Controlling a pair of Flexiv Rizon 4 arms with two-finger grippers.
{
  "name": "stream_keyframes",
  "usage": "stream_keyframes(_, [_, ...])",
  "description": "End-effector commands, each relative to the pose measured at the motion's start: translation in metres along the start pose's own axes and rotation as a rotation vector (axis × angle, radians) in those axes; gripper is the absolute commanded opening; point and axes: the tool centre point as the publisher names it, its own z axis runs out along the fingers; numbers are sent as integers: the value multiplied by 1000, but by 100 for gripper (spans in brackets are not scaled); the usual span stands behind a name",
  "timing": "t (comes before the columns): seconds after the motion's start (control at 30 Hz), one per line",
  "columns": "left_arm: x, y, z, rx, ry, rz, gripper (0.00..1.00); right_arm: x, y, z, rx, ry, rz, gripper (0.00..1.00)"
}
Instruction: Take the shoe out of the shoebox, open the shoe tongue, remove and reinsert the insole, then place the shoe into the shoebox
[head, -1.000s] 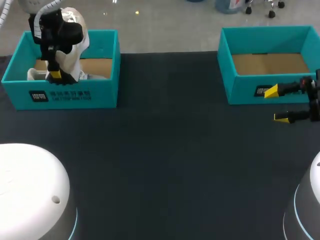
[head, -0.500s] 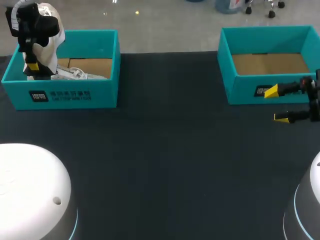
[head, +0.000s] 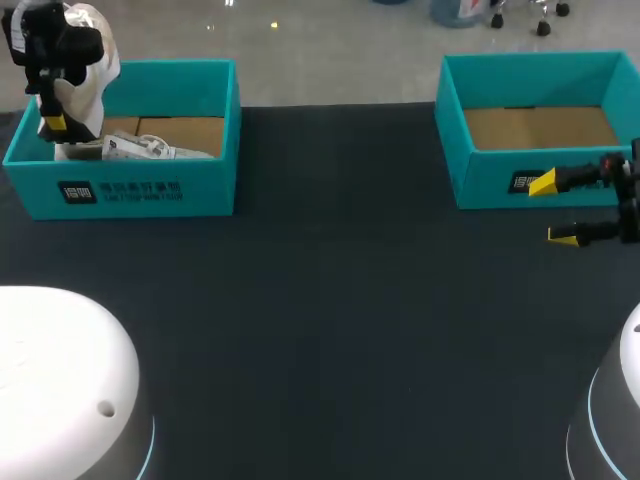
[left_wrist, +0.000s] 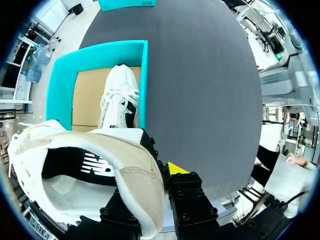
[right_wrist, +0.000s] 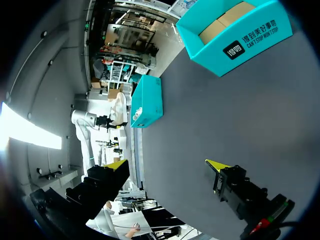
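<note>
My left gripper (head: 55, 120) is shut on the heel rim of a white shoe (head: 85, 75), which hangs above the left end of the left teal shoebox (head: 140, 190). In the left wrist view the shoe (left_wrist: 100, 170) fills the space at the gripper (left_wrist: 150, 187), its rim pinched between the fingers. A second white shoe (head: 145, 150) lies inside this box, seen below the gripper as the second shoe (left_wrist: 117, 97) on the box's (left_wrist: 142, 80) cardboard floor. My right gripper (head: 555, 210) stands open in front of the right shoebox (head: 480, 175), with nothing between its fingers (right_wrist: 116, 165).
The right teal shoebox (right_wrist: 235, 35) at the back right holds only its cardboard floor. The dark table mat (head: 340, 300) stretches between the two boxes. The left shoebox (right_wrist: 147, 102) shows far off in the right wrist view.
My left gripper has carried the white shoe up and to the left, from above the box's middle to over its left end. The right arm has not moved.
</note>
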Motion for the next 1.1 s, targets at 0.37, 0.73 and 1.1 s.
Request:
stream_keyframes(0.37, [-47,23,0,21,24,-9,0,1,-1,0,-1,-5,1,100])
stream_keyframes(0.73, [-63,31,3,51,1,-58,0,1,-1,0,-1,-5,1,100])
stream_keyframes(1.1, [-63,31,3,51,1,-58,0,1,-1,0,-1,-5,1,100])
